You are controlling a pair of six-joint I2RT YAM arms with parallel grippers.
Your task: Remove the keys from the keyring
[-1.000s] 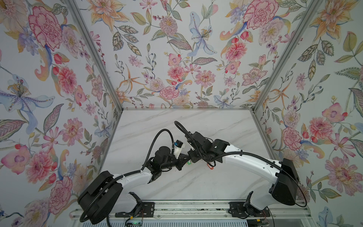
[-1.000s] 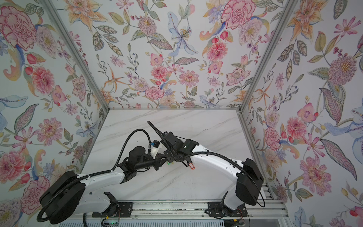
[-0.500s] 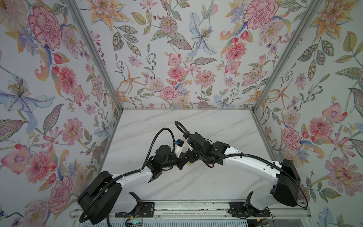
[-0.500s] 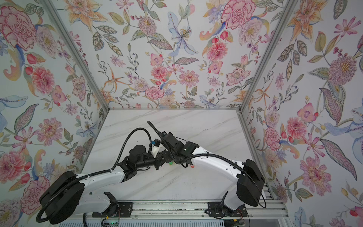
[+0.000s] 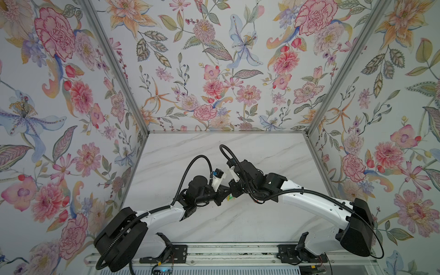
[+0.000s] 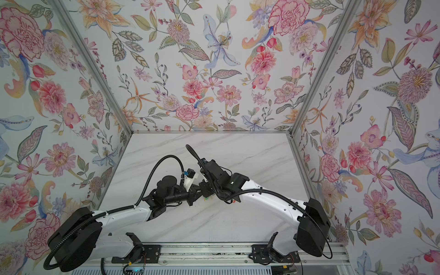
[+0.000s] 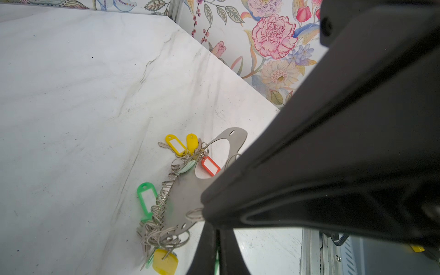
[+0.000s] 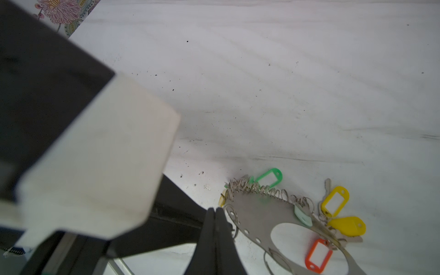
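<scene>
Visibly, flat grey keyring (image 7: 188, 197) bristles with tagged keys (image 7: 177, 145); left end effector (image 7: 217, 238), right end effector (image 8: 215, 213) both clenched.

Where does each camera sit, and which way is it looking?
Top views: high on the arms' base side, looking down toward the back wall; in both top views the marble table, left arm and right arm show.
Left wrist: on the left arm, looking down past its shut left claw at the keyring; the right arm looms close.
Right wrist: on the right arm, looking down past its shut right claw at the keyring; the left arm looms close.
Shared: both wrist views catch the green tag and orange tag.
</scene>
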